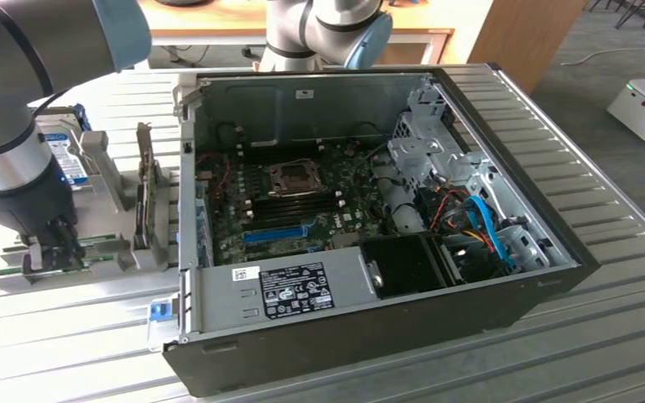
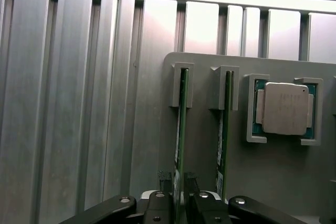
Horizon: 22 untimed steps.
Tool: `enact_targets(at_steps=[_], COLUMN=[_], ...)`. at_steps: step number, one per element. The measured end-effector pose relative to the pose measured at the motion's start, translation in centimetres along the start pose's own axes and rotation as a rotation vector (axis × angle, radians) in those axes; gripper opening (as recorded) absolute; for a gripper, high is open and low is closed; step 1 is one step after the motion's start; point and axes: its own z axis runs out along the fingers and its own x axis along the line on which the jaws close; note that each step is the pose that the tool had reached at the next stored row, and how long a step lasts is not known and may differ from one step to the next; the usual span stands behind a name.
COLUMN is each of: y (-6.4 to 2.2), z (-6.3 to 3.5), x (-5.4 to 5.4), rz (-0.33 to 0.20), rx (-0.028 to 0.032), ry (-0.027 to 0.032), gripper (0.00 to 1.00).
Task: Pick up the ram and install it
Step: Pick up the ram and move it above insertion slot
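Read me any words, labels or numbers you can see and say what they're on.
None can be read.
White sticker on the computer case: print too small.
Blue label on the hard drive: too small.
Processor lid: faint marks, illegible.

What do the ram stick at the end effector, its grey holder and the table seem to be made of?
Ram stick: green circuit board, probably fibreglass laminate, seen edge-on.
Holder: matte grey, likely plastic, though painted metal is possible.
Table: ribbed bare metal, probably aluminium, with a soft sheen.
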Motion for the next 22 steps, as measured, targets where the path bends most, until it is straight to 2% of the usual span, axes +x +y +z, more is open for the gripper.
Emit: enact_targets(at_steps=[22], y=[-0.10], z=[-0.03], x=[-0.07], rz=[0.000], rx=[-0.0001], ry=[0.0000], gripper=[0.24])
